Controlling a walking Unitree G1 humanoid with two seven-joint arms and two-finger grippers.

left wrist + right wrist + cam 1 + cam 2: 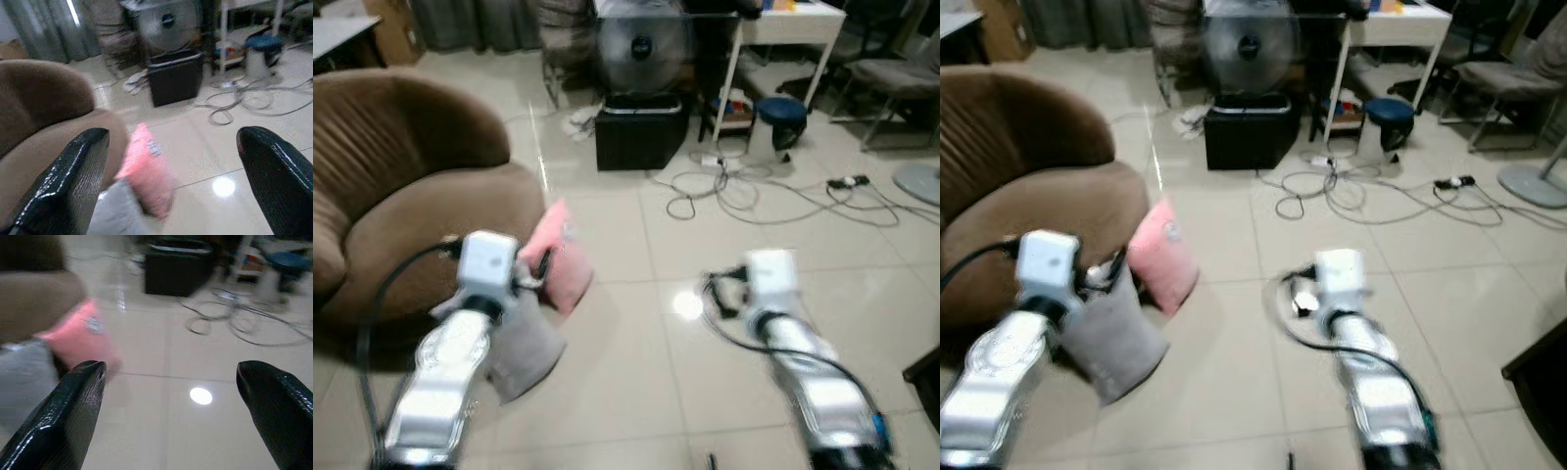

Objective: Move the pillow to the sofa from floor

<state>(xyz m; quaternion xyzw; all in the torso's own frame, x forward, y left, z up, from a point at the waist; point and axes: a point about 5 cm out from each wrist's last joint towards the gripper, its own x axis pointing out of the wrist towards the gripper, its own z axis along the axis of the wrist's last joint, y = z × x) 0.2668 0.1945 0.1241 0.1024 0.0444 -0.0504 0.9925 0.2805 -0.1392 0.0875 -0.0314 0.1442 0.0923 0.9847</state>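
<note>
Approach phase, as I judge it: both my arms are raised ahead of me and neither touches anything. My left gripper [171,181] has its fingers spread wide, empty; my right gripper [171,416] is likewise spread and empty. The pink pillow [558,257] stands on the floor [636,382], leaning against the front of the brown sofa [421,206], with a grey pillow [524,348] beside it, nearer to me, also propped on the sofa's base.

To do this well, I would bring the left gripper in over the pink pillow's free upper corner, pinch a thick fold of fabric and stuffing rather than the thin edge, and avoid catching the grey one with it.

Pink pillow: soft, plump, roughly square, with a small pale tag on its face; it should sag when lifted. Sofa: rounded, ribbed plush back, smooth curved seat. Floor: glossy pale tile reflecting a lamp. Loose cables [744,186] lie well apart, towards a black box [639,132] below a fan [641,44].
</note>
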